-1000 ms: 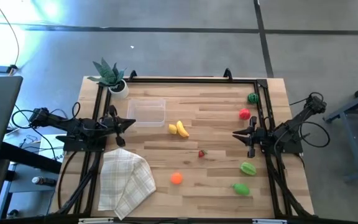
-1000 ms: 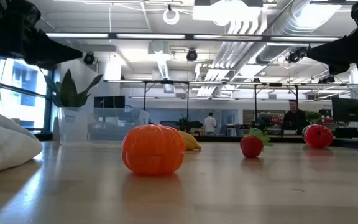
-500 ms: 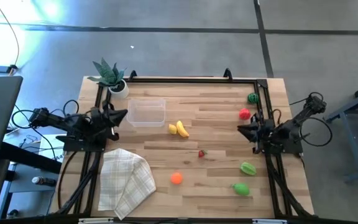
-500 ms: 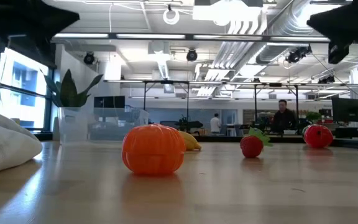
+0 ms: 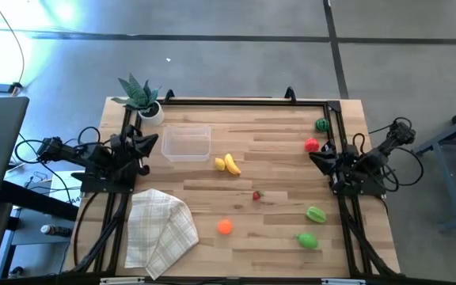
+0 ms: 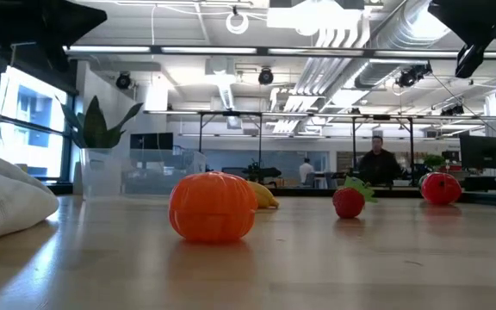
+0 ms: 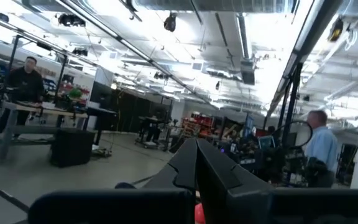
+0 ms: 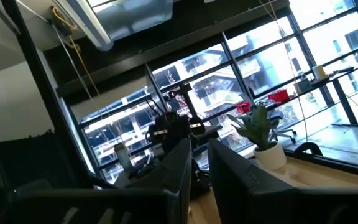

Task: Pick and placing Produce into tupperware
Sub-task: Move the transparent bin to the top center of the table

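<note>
The produce lies spread over the wooden table: a yellow banana (image 5: pixel 233 164) and lemon (image 5: pixel 219 164) near the middle, a small red piece (image 5: pixel 256 195), an orange piece (image 5: pixel 225 227), two green pieces (image 5: pixel 316 214) (image 5: pixel 307 240) at the near right, and a red (image 5: pixel 312 145) and a dark green one (image 5: pixel 321 124) at the far right. The clear tupperware (image 5: pixel 187 144) rests flat at the far left with nothing in it. My left gripper (image 5: pixel 153 142) hangs shut just left of it, tipped upward. My right gripper (image 5: pixel 313 156) is slightly open at the right side, beside the red piece, also tipped upward.
A potted green plant (image 5: pixel 141 99) stands at the far left corner. A checked folded cloth (image 5: pixel 161 229) lies at the near left. A black frame rail (image 5: pixel 244 100) runs along the table's far edge and sides. People show in the room beyond.
Both grippers have risen and tipped their fingers upward. The left has drawn back toward the table's left edge, and the right toward the right edge. Nothing on the table has moved.
</note>
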Controlling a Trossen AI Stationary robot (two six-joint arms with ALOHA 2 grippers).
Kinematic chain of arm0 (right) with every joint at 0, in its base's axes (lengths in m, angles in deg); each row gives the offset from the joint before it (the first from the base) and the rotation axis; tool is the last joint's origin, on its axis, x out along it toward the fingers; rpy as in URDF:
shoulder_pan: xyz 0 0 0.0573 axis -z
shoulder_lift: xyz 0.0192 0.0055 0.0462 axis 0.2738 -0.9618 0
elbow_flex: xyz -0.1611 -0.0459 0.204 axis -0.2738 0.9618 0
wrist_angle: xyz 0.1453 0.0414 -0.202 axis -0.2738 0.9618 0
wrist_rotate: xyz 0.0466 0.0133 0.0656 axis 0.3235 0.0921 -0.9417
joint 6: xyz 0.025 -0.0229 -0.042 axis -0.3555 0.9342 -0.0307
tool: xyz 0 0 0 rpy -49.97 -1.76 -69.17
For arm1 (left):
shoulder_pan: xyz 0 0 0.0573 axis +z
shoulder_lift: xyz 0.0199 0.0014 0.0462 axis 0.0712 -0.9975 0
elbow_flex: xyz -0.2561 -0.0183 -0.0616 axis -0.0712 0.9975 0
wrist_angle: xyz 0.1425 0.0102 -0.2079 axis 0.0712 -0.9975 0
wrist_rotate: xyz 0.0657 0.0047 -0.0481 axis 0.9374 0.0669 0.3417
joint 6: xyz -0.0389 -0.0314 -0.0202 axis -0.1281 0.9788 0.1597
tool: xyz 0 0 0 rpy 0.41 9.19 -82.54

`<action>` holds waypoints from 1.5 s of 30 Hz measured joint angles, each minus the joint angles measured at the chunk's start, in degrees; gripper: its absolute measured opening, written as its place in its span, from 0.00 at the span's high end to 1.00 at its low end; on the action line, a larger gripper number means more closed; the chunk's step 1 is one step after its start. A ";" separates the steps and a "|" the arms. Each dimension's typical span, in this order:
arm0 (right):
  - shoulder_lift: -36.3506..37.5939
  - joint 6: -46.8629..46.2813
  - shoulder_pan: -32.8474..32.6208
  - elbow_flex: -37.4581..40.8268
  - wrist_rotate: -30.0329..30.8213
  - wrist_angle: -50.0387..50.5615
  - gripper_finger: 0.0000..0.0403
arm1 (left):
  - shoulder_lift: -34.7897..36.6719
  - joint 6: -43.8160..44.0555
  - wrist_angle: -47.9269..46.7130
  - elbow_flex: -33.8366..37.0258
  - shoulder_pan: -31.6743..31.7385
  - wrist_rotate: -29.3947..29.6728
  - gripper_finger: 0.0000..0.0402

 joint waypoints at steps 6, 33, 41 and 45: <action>0.00 0.00 0.00 -0.03 2.07 0.00 0.89 | -0.74 -13.00 1.50 -7.02 0.04 -5.81 1.00; -0.02 -1.16 2.97 -0.10 8.04 -1.27 0.89 | -46.23 -5.04 -73.60 -53.63 34.72 -36.26 1.00; -0.02 -1.88 2.97 -0.10 7.98 -0.85 0.89 | -63.63 -3.95 -68.59 -53.66 51.99 -51.07 1.00; -0.02 -3.70 2.97 -0.10 7.97 -0.79 0.89 | -73.88 -2.69 -68.57 -53.63 54.10 -56.85 1.00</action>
